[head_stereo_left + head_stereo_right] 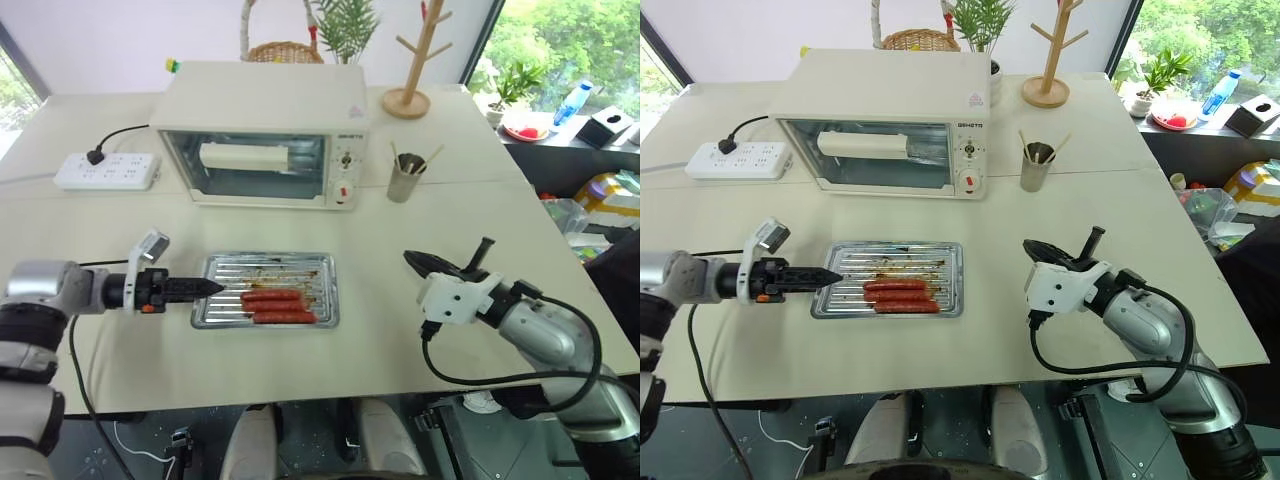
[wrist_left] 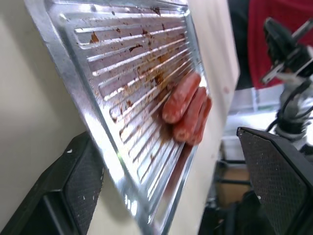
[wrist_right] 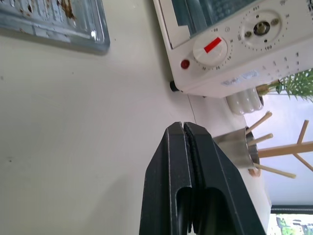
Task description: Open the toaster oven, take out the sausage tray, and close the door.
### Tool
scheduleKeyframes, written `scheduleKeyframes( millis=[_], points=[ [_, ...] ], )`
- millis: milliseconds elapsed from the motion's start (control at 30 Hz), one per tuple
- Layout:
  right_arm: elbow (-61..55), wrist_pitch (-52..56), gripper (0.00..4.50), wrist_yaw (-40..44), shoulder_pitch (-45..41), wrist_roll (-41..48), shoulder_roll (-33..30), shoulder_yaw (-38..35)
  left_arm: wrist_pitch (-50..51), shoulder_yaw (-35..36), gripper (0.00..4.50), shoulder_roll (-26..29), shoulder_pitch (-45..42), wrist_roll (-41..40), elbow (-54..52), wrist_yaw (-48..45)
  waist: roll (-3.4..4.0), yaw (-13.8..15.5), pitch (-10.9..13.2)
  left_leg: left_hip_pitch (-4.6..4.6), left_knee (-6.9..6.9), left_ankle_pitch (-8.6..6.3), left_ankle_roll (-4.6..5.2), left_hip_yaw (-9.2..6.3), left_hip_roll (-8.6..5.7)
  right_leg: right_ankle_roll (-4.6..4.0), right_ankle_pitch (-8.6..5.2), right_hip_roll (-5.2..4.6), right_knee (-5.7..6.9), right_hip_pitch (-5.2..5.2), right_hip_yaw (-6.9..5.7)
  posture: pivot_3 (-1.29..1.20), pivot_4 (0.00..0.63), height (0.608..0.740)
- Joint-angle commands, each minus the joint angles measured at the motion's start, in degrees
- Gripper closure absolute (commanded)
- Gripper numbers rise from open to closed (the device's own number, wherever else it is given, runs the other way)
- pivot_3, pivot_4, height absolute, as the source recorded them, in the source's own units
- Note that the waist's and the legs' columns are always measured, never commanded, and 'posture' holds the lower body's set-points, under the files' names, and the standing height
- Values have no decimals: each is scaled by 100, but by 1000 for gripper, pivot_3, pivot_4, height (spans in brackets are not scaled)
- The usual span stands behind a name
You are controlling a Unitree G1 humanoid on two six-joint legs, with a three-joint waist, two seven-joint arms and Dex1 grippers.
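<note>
The sausage tray lies flat on the table, near its front edge and at 6 o'clock from the toaster oven. Three sausages sit side by side in the tray's front half; the ribbed back half is bare and stained brown. My left gripper is at the tray's 9 o'clock rim. In my left wrist view its fingers stand wide apart, one on each side of that rim, grasping nothing.

The oven stands well behind the tray, and its door is upright against the front. A metal cup of sticks stands at the oven's 3 o'clock.

My right gripper hovers at the tray's 3 o'clock, well apart from it, clenched tight and empty.
</note>
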Motion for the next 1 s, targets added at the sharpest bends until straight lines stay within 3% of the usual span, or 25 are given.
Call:
scheduleKeyframes(
  millis=[33, 167, 267, 400, 633, 833, 1000],
  points=[
    [72, -156, 4500, 41, -148, 244, -58, -90, -608, 429, 106, 469, 321, 530, 216, 225, 1, 9, 0, 2, -3, 0, 0, -1, 1, -1, 0, 1, 2, -1, -1, 0, 150, 740],
    [197, -49, 4500, 305, -199, 746, -23, -99, -2205, 1099, 106, 597, 764, 978, 146, 708, 6, 54, 2, 2, -6, 0, 0, -1, 4, -9, -4, -3, 5, -4, -1, 0, 150, 740],
    [-41, 915, 4500, 732, -203, 1922, 139, -337, -2450, 1896, 106, 500, 387, 765, -69, 1226, -3, 106, 3, -8, -1, 0, 0, -7, 5, -9, -4, -9, 4, -4, -6, 0, 150, 740],
    [-357, 2439, 4500, 997, -349, 3561, 172, -969, -2633, 2574, 106, 641, 605, 464, -1414, 1065, -1, 198, 6, -17, 10, 0, -1, 1, 2, -5, -1, -25, 0, -1, -9, 0, 150, 740],
    [-228, 4872, 4500, 1265, -809, 6005, -495, -2238, -2491, 3215, 106, 967, 1337, 94, -3222, 560, 18, 186, 17, -13, 3, -1, 0, 18, -3, -3, -1, -35, -10, 0, 0, 0, 150, 740],
    [1, 5879, 4500, 1716, -828, 6917, -1246, -2556, -2314, 3332, 106, 849, 1403, -41, -3471, 739, 35, 191, 27, -8, -1, -2, 2, 9, -1, -5, -2, -8, -8, -1, -3, 0, 150, 740],
    [-74, 5700, 4500, 2061, -671, 6805, -1666, -2452, -2294, 3342, 106, 819, 1507, -44, -3445, 750, 36, 181, 27, -9, -2, -4, 7, 12, -1, 0, -3, -2, -8, -3, -2, 0, 150, 740]
  ],
)
